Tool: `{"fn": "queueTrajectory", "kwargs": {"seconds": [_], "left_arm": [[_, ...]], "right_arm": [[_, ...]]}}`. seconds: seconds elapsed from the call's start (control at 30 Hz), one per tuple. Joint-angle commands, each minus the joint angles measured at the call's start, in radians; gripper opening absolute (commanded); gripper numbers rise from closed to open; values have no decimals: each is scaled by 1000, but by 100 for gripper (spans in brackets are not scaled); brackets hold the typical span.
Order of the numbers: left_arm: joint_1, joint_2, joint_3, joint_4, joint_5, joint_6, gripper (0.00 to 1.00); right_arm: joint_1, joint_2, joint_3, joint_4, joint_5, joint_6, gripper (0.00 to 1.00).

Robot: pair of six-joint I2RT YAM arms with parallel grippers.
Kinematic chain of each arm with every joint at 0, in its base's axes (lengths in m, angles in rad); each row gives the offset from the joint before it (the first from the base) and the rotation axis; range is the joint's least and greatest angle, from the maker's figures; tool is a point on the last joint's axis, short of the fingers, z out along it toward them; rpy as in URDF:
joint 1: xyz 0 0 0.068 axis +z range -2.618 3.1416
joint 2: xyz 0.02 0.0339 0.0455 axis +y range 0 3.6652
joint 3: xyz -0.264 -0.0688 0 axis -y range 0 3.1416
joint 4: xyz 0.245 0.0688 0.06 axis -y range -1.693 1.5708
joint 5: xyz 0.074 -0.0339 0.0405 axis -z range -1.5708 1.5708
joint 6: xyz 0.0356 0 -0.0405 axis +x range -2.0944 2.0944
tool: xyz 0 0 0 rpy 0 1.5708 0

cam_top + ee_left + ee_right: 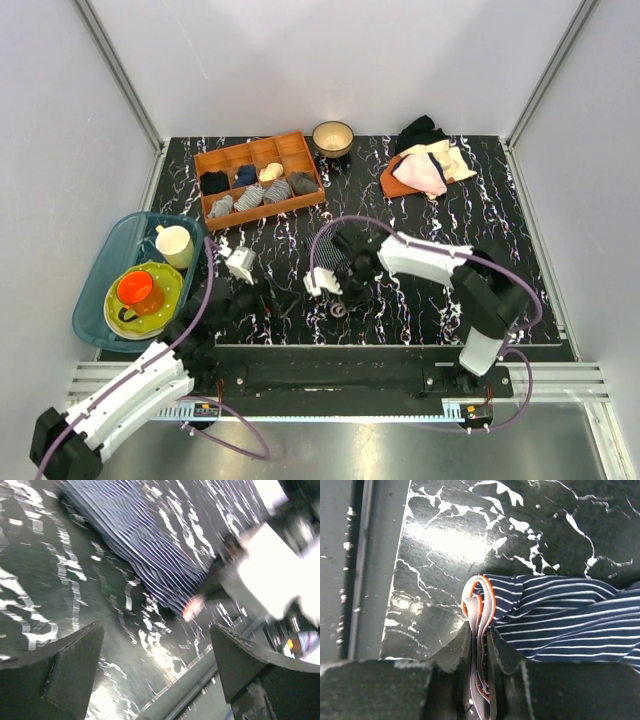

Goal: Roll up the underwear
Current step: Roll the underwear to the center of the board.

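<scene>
Right wrist view settles the main point: the right claw (479, 635) is pinched narrow on the waistband (478, 597) of the underwear (560, 615). The band is grey elastic with a reddish-orange edge, doubled into a small loop that stands up between the jaws. From that grip the dark navy cloth with its fine pale pinstripes runs off to one side. It lies flat on the black marbled table (445, 545), with a few soft wrinkles near the held end, and nothing looks rolled beyond that one curl of the band. Seen from above, the underwear (338, 266) lies at the near middle of the table (500, 220). It is mostly hidden beneath the right claw (335, 290), with only a small striped patch showing. The left claw (278, 300) sits just to the left of it, near the cloth but apart from it. Its own camera shows the left claw (155, 675) spread wide and empty, low over the table. Ahead of it the underwear (145, 535) stretches as a long striped band, one end reaching the blurred right claw (202, 600). So the long axis runs across the front of the left claw toward the right claw's grip, and the right arm is the nearer, already holding. My judgement is that the roll has to travel from the pinched waistband along that length, provided the free cloth lies flat.
</scene>
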Motion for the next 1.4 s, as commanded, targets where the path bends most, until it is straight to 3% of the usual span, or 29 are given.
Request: {"fn": "queueTrajectory", "kwargs": {"seconds": [0.0,0.13,0.23,0.47,0.73,1.23,1.37], "left_arm": [[-189,11,-26,197,22,130,89],[-414,60,-57,284,-76,274,89],[-473,134,-55,338,-127,377,90],[-479,434,52,436,-111,642,92],[-481,674,168,509,-114,812,91],[-487,993,307,522,-200,937,87],[-487,1031,330,517,-211,935,78]], "right_arm": [[-100,108,204,-403,-206,-31,14],[-129,278,319,-522,-257,-48,14],[-144,360,394,-556,-268,-45,15],[-190,499,564,-712,-305,-93,17],[-213,591,663,-826,-349,-122,17],[-232,576,635,-846,-358,-162,18],[-232,576,634,-846,-360,-160,19]]}}
